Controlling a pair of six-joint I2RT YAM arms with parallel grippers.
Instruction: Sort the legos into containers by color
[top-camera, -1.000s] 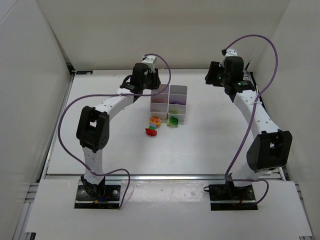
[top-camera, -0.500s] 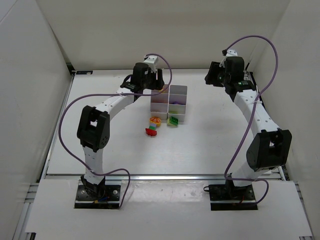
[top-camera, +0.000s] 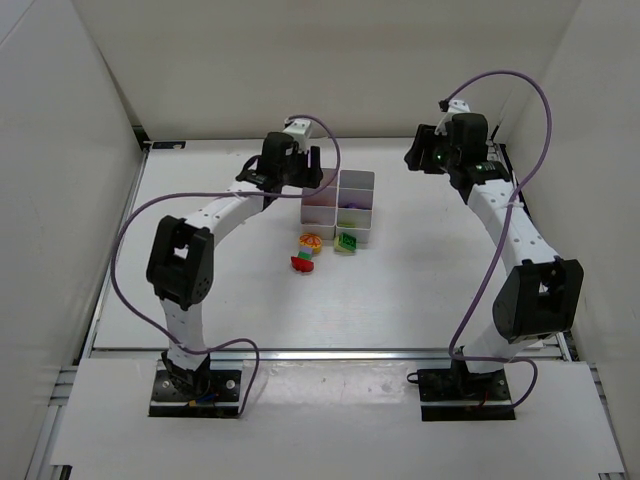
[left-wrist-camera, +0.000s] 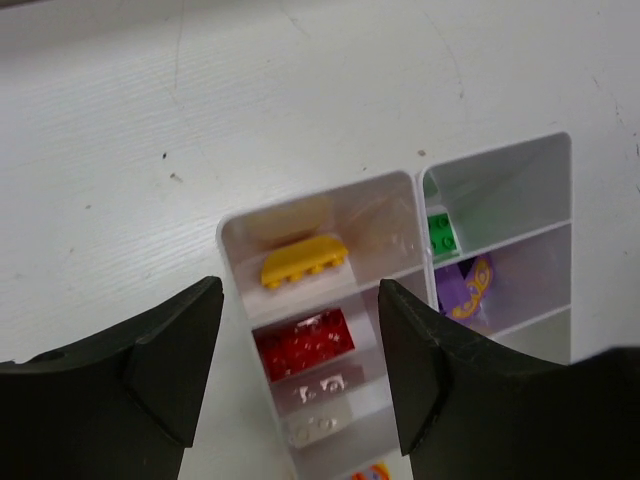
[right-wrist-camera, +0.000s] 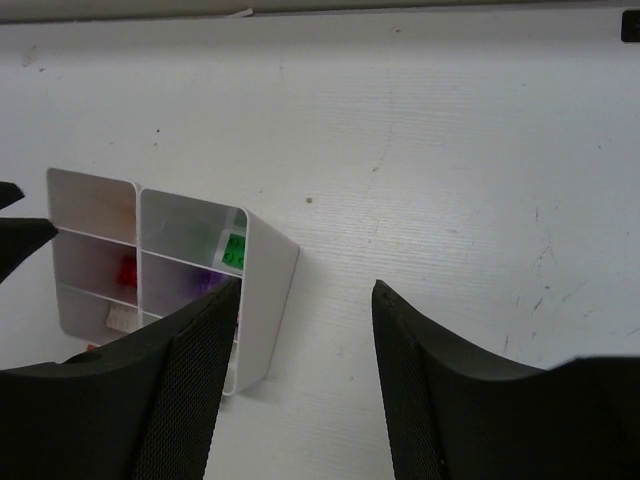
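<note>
White table (top-camera: 400, 290) inside a white enclosure, with walls (top-camera: 330, 60) closing in on three sides of the top view. The containers (top-camera: 340, 207) are sitting just above centre of that frame. The left arm's wrist is overlapping their upper left corner, so the cell contents are barely reading from above. The left wrist view is filling that in. A yellow brick (left-wrist-camera: 303, 262) is lying in the topmost cell of the left column, a red brick (left-wrist-camera: 305, 343) in the cell below it. Under that is a pale piece (left-wrist-camera: 320, 420), blurred and hard to identify. In the right column a green brick (left-wrist-camera: 443, 233) is showing against the cell's left wall, with a purple piece (left-wrist-camera: 465, 290) beneath it. The lowest cell there is being cut off by a finger. The left gripper (left-wrist-camera: 297, 300) is hanging over the grid, jaws spread wide, nothing between them. The right gripper (right-wrist-camera: 306, 300) is hovering to the upper right of the containers in the top view, apart from them. It is likewise gaping and empty, its fingers covering the lower part of its own frame. Loose legos (top-camera: 310, 241) are lying just below the grid in the top view: orange-yellow, red and green. Whether the green one is inside the nearest cell or against its wall, cannot tell. Purple cables (top-camera: 500, 80) are looping off both arms.
</note>
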